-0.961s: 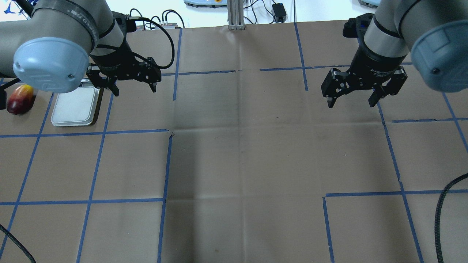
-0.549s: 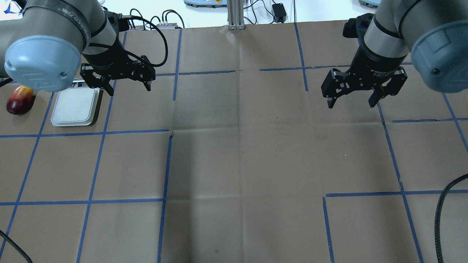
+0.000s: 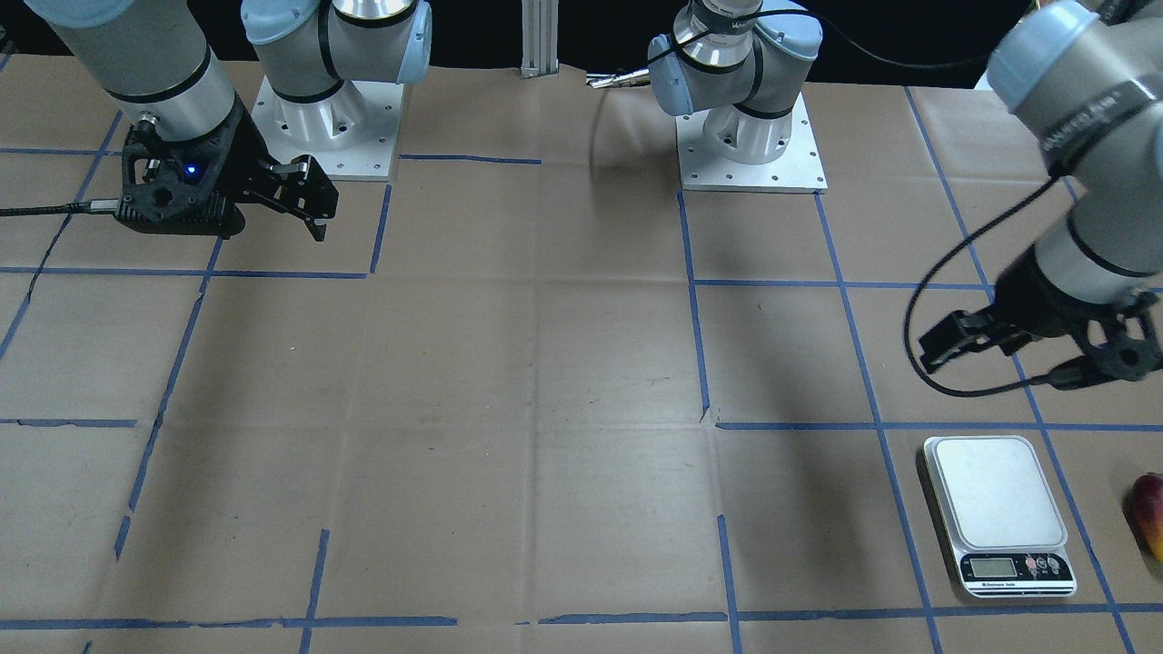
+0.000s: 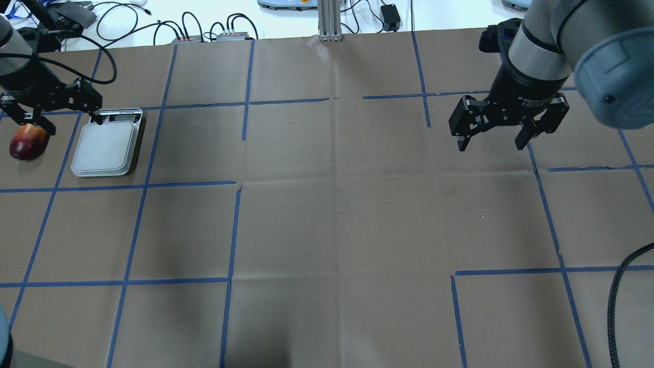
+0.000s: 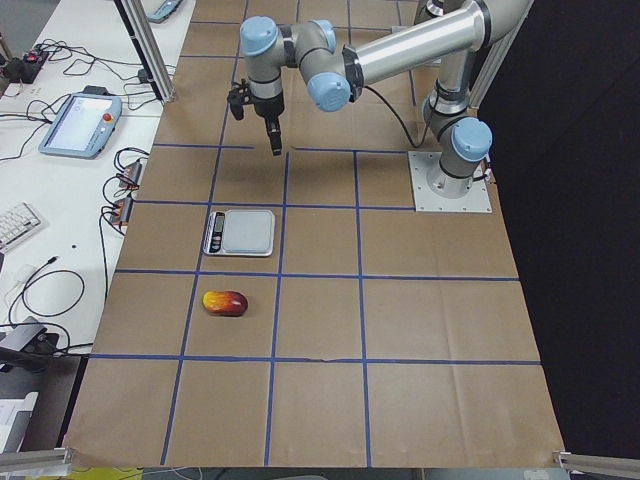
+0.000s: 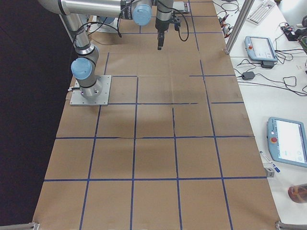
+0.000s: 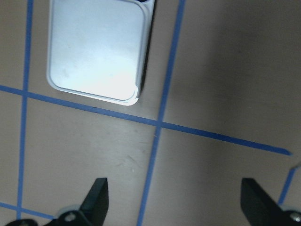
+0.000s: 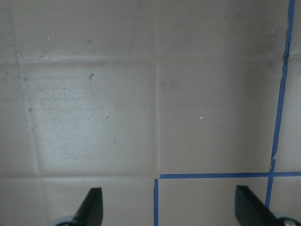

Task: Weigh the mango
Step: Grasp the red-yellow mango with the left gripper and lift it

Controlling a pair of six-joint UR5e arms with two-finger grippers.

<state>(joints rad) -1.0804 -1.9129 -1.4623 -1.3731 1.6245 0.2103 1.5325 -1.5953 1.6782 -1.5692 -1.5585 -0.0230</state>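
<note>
Where the brown-papered table [image 4: 332, 204] nears its left end, the mango [image 4: 29, 143] lies on its side just beside the scale [image 4: 106, 148] without touching it, a strip of blue tape running between them; its dark red end points toward the robot. The left gripper [image 4: 72, 125] hangs off to the side of this pair, jaws spread wide and holding nothing. The right gripper [image 4: 490, 145] hangs well apart at the far side, equally spread and empty, with a broad stretch of paper and tape grid between the two. The overhead view sets the mango close to its left border. The front-facing view cuts the mango [image 3: 1148, 518] at its right border but shows the display and buttons of the scale [image 3: 995, 504]. The exterior left view alone shows the whole mango [image 5: 225, 302], yellow end outward, with bare paper around it. The left wrist view shows only the white platform of the scale [image 7: 96, 49] beyond the two parted fingertips of the left gripper [image 7: 176, 202]. Compared with the overhead frame half a second earlier, the left gripper has shifted outward from the inner side of the scale, and its elbow no longer covers the display; mango, scale and right gripper are unchanged.
</note>
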